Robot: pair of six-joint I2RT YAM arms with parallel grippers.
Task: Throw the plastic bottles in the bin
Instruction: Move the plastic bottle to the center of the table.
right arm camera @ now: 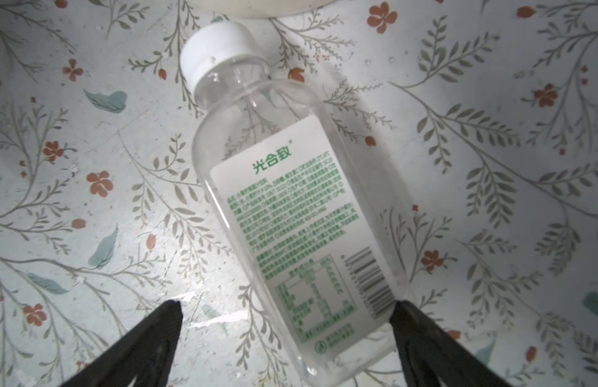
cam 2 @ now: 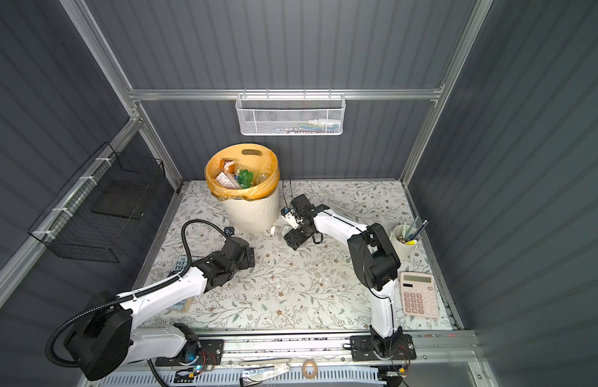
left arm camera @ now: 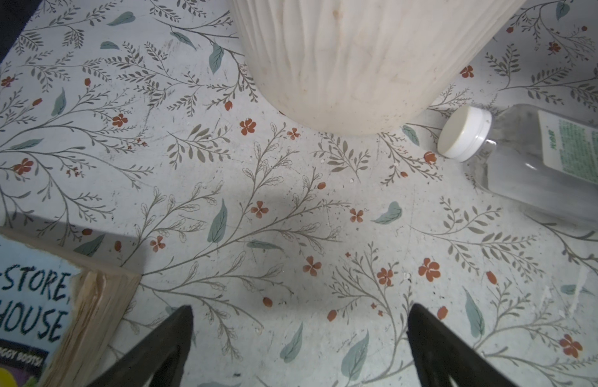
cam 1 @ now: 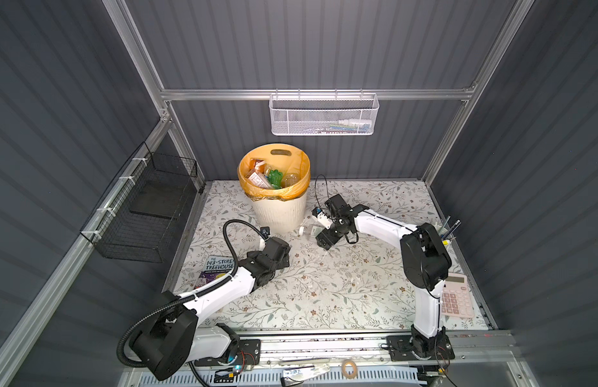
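Observation:
The cream ribbed bin with its orange bag stands at the back of the table and holds several plastic bottles. One clear bottle with a white cap and a green-printed white label lies on the table at the bin's foot, seen in both top views. My right gripper hangs open over it, the bottle's base end lying between the fingers. Left of it, low over bare table, my left gripper is open and empty. The same bottle lies off to its side.
A paperback book lies under the left arm. A pink calculator and a pen cup sit at the right edge. A white mesh basket hangs on the back wall, a black wire basket on the left.

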